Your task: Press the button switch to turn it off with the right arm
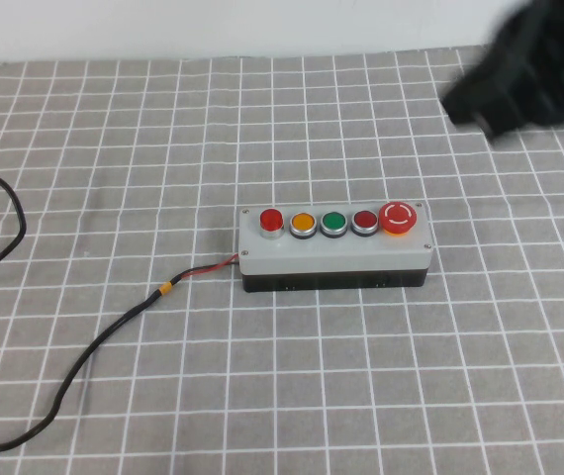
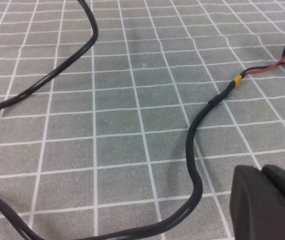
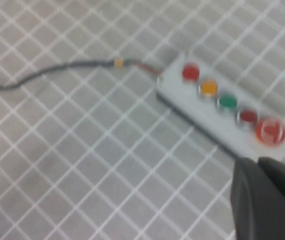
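Observation:
The long grey button box lies mid-table with five buttons in a row. The button switch, small, round and bright red in a silver collar, is the leftmost one; it also shows in the right wrist view. My right arm is a blurred dark shape high at the far right, well away from the box and touching nothing. My right gripper has its fingers closed together and holds nothing. My left gripper is shut and empty, low over the cloth near the black cable.
To the switch's right are an orange button, a green button, a maroon button and a large red-orange mushroom button. The black cable runs from the box's left end across the grey checked cloth.

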Controlling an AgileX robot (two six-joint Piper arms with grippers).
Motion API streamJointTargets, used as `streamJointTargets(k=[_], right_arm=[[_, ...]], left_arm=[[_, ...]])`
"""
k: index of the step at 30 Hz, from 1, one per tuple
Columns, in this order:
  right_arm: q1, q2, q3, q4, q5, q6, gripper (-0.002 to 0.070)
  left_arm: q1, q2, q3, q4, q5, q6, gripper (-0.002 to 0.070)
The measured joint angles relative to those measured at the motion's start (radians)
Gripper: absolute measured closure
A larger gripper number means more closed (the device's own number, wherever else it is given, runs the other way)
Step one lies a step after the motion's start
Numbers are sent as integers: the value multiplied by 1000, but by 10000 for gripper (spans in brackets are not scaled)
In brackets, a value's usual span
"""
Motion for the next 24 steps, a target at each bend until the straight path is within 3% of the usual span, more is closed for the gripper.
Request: streamJointTargets(k=[10, 20, 24], right_arm=[[0, -390, 615, -111, -137, 83, 693], [0, -510, 993, -216, -364, 225, 693], [-31, -571, 1130, -273, -549, 240, 693]], left_arm=[[0, 0, 0, 0, 0, 0, 678], [0, 0, 0, 0, 0, 0, 678], [0, 0, 0, 0, 0, 0, 678]])
